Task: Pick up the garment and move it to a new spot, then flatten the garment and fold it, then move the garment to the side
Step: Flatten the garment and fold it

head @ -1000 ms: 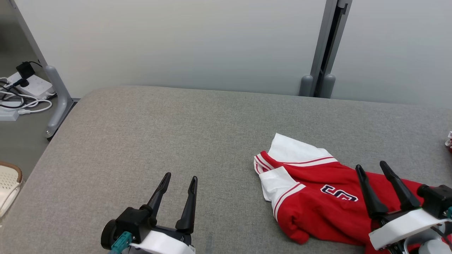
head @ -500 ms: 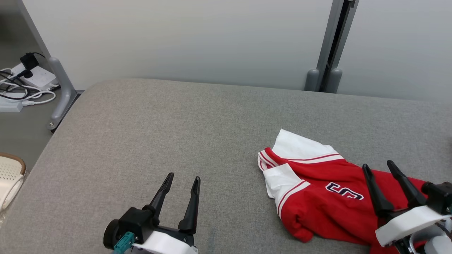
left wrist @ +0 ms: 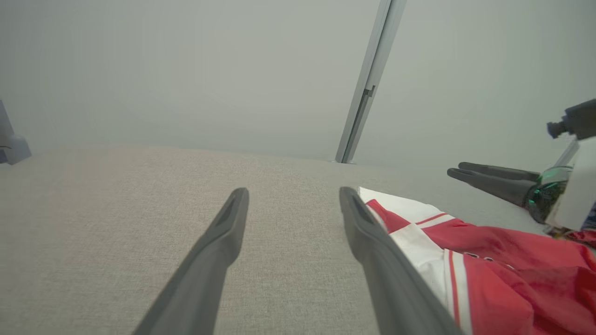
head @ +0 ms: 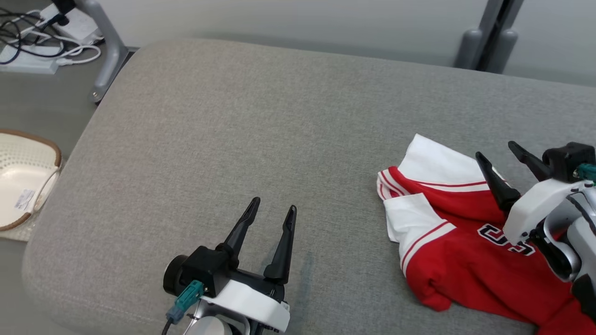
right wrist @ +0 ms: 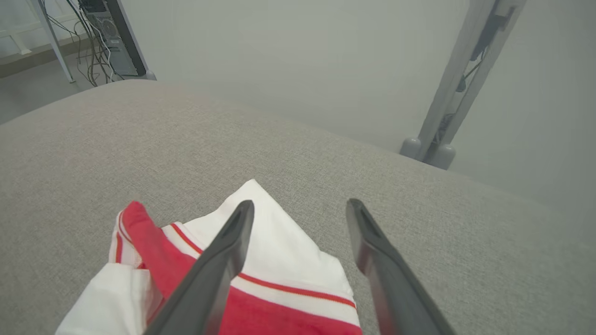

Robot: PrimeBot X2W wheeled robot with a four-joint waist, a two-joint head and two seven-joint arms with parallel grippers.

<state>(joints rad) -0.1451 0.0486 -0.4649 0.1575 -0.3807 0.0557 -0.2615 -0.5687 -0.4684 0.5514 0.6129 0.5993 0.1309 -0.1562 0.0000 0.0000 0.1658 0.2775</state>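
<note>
Garment (head: pixel 458 263): red w/ white striped trim, crumpled on grey cushion (head: pixel 233 139).

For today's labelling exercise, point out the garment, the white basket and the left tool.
garment (head: pixel 465 267), head view, red body near the lettering.
white basket (head: pixel 28 167), head view, its inner wall.
left tool (head: pixel 274 204), head view, midway between its open fingertips.

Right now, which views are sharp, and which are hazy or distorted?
Head view: sharp, evenly lit, no glare on the red and white fabric garment. Left wrist view: hazy, pale, the left tool soft. Right wrist view: clearer, weave of the grey fabric-covered table shows.
</note>
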